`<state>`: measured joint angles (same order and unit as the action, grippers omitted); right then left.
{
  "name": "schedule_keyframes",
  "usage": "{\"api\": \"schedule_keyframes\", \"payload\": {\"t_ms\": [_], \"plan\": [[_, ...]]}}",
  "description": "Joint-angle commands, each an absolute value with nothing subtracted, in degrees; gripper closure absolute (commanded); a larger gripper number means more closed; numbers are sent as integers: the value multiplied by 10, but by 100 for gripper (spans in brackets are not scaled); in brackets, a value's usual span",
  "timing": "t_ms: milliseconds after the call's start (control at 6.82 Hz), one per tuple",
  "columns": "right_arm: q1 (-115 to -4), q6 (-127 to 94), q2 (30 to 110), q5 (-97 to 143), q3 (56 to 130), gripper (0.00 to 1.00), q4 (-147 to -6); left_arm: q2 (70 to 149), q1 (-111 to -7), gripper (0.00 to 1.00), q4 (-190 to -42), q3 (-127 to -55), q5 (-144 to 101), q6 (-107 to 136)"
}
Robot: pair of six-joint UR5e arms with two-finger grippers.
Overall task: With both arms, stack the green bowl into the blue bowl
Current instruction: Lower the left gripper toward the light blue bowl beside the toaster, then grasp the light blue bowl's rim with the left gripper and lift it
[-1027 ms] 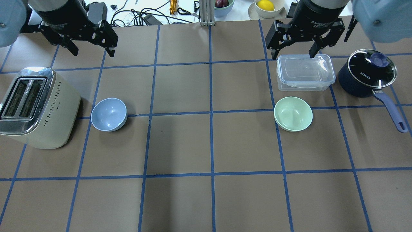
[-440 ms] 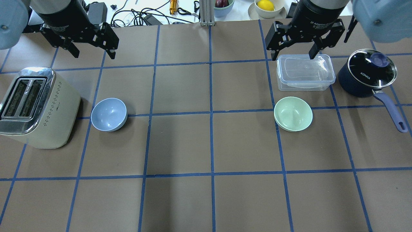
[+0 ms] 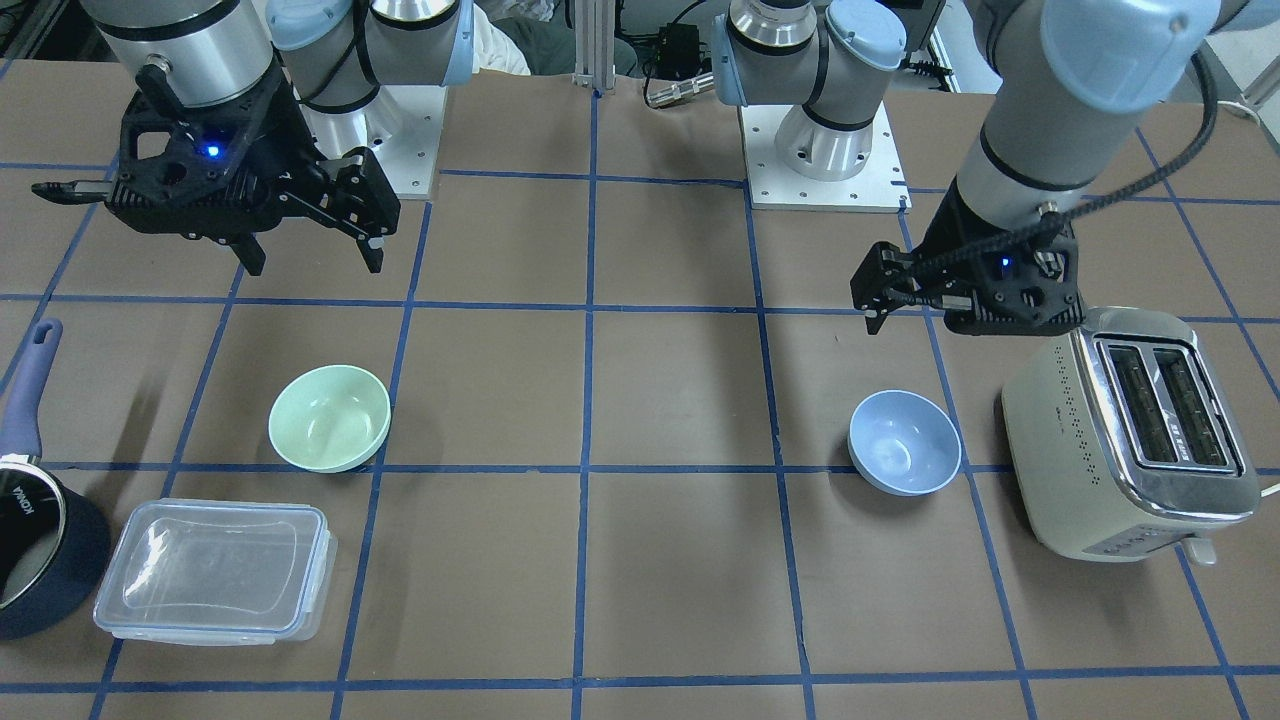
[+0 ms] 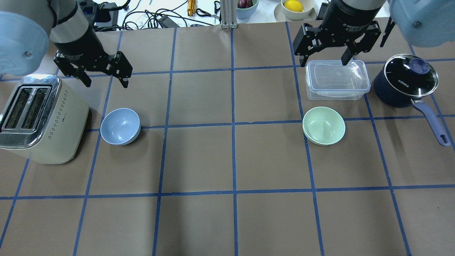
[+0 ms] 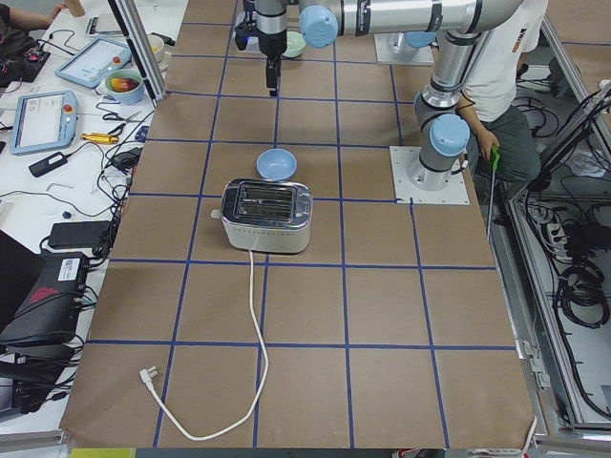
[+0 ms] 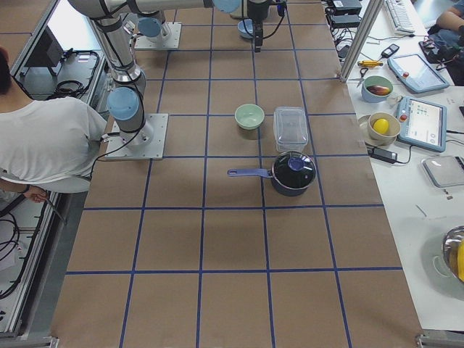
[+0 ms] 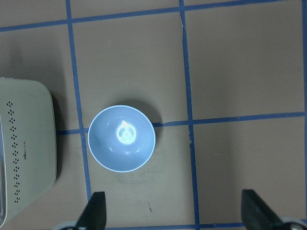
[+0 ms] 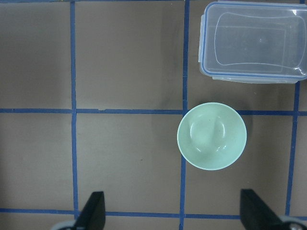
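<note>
Left gripper (image 4: 106,81) gapes empty near blue bowl (image 4: 120,126); right gripper (image 4: 326,61), empty and wide too, masks part of clear container (image 4: 337,83) beyond green bowl (image 4: 323,125).

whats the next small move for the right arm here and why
Probably lower the right gripper toward the green bowl, lining one finger over its rim. The gripper hangs open and empty, well above the table, and the bowl sits upright and untouched beside the clear lidded container, off-centre in the wrist view.
</note>
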<state>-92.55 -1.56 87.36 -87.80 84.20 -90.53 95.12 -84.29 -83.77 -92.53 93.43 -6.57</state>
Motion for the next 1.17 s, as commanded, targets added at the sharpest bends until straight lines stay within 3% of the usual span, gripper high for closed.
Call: {"api": "schedule_keyframes", "payload": {"t_ms": [0, 293, 587, 733, 880, 1027], "plan": [[-925, -15, 873, -878, 842, 0, -905, 994, -815, 0, -757, -1022, 930, -67], [-925, -12, 873, -886, 841, 0, -904, 1065, -816, 0, -581, -1114, 931, -65], [-925, -12, 873, -886, 842, 0, -904, 1114, -817, 0, -532, -1129, 933, -61], [-925, -12, 873, -886, 842, 0, -904, 1122, -820, 34, -502, -1129, 933, -61], [-925, -12, 873, -886, 842, 0, -904, 1125, -825, 99, -501, -1129, 933, -44], [-925, -12, 873, -886, 842, 0, -904, 1122, -831, 100, -501, -1127, 933, -40]]}}
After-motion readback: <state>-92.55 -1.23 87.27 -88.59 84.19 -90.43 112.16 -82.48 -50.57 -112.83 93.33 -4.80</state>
